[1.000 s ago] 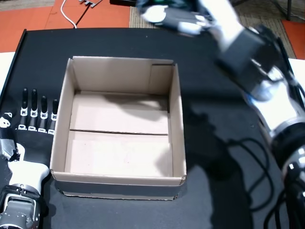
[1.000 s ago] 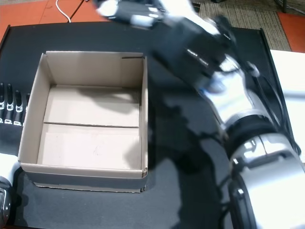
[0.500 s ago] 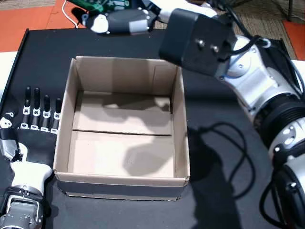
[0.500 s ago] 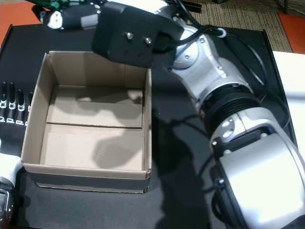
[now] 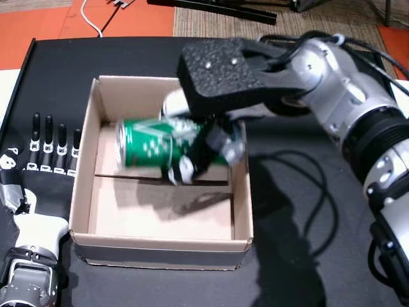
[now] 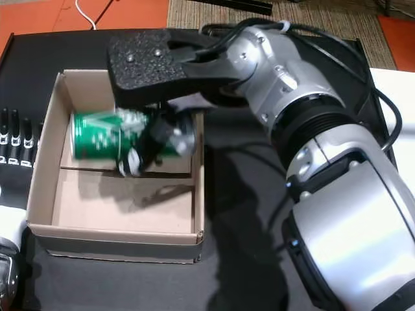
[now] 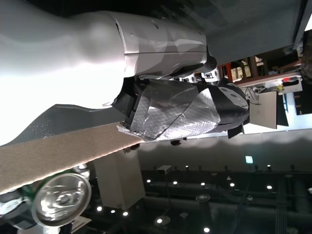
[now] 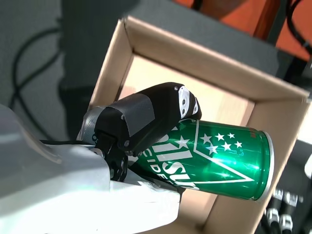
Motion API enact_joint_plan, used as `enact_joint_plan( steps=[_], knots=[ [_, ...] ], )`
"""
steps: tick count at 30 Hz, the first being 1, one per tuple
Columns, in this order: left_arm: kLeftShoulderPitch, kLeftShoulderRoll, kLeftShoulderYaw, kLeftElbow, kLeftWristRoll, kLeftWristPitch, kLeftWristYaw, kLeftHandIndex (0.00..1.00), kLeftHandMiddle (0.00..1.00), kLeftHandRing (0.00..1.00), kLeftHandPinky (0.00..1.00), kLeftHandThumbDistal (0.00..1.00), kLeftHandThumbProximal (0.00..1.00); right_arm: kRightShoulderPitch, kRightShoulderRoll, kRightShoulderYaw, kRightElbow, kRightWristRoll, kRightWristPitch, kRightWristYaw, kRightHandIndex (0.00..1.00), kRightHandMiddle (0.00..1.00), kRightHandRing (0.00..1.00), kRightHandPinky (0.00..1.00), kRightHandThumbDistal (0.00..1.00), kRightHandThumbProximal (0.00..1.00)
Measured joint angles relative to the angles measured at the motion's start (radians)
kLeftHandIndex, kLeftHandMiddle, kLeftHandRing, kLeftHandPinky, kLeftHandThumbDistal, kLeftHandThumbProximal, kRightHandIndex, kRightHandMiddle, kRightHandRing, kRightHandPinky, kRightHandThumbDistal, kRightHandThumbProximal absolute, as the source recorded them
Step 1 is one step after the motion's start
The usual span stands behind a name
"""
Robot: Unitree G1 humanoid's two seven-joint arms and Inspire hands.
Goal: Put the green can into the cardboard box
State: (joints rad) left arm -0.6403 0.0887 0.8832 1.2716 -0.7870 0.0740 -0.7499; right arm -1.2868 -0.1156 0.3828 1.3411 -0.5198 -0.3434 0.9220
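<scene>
The right hand [image 5: 198, 150] is holding the green can [image 5: 150, 143] on its side, fingers wrapped around it, over the open cardboard box [image 5: 83, 192] left of the middle in both head views. The left hand [image 5: 38, 160] is held flat at the left edge, fingers straight, holding nothing, just beside the box.

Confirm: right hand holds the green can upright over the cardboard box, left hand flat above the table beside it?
Not upright. The right hand holds the green can on its side over the cardboard box, as both head views show. The left hand does hover flat above the table beside the box.
</scene>
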Motion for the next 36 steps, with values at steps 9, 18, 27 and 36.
enact_joint_plan(
  steps=[9, 18, 27, 36],
  knots=[
    [-0.002, -0.006, -0.004, 0.000, 0.000, -0.019, 0.010, 0.48, 0.47, 0.57, 0.72, 0.06, 0.89, 0.055, 0.005, 0.023, -0.004, -0.001, -0.004, -0.013, 0.00, 0.00, 0.11, 0.37, 0.07, 0.20],
    [-0.003, -0.007, 0.002, 0.000, -0.004, -0.019, 0.017, 0.48, 0.47, 0.56, 0.67, 0.06, 0.87, 0.063, 0.025, 0.012, -0.004, 0.011, 0.005, -0.042, 0.36, 0.37, 0.50, 0.68, 0.34, 0.26],
    [-0.003, -0.007, 0.002, -0.001, -0.004, -0.019, 0.024, 0.47, 0.47, 0.56, 0.70, 0.06, 0.87, 0.066, 0.014, 0.004, -0.006, 0.009, -0.049, -0.026, 0.80, 0.85, 0.95, 0.98, 0.78, 0.60],
    [-0.002, -0.007, 0.004, -0.001, -0.005, -0.016, 0.017, 0.47, 0.47, 0.58, 0.73, 0.06, 0.88, 0.051, -0.003, -0.007, -0.014, 0.013, -0.089, 0.006, 0.86, 0.95, 1.00, 1.00, 0.97, 0.62]
  ],
)
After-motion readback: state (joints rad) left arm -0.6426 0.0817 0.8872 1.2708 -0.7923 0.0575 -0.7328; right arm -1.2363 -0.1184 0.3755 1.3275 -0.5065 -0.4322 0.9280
